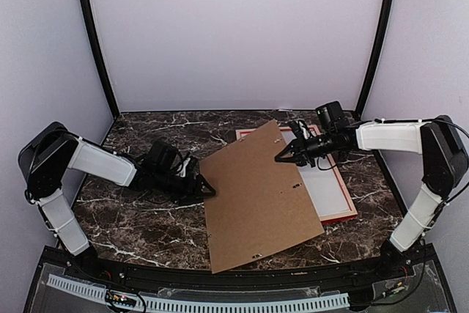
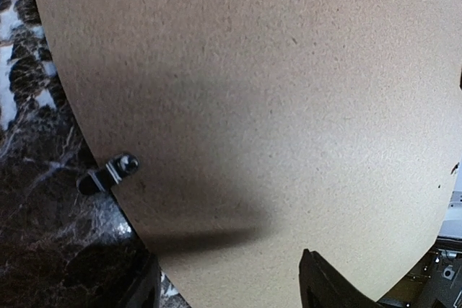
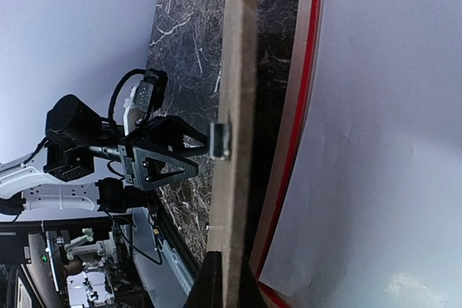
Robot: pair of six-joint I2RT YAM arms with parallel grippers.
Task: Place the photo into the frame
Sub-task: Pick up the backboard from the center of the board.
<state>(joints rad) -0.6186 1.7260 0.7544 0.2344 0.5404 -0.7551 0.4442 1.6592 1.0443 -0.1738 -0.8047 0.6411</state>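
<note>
A large brown backing board (image 1: 256, 196) lies slanted across the middle of the table, its far right part over the red frame (image 1: 341, 218). My right gripper (image 1: 282, 157) is shut on the board's right edge; the right wrist view shows the board edge-on (image 3: 234, 106) pinched between the two fingertips (image 3: 213, 286), with the frame's red rail (image 3: 299, 106) beside it. My left gripper (image 1: 209, 190) is open at the board's left edge, one finger (image 2: 144, 286) off the board and the other (image 2: 325, 283) over it. The photo is out of view.
A white sheet (image 1: 326, 188) lies inside the frame. A small metal clip (image 2: 108, 172) sticks out from the board's left edge. Dark marble table (image 1: 132, 225) shows to the left and in front. Black posts and pale walls stand behind.
</note>
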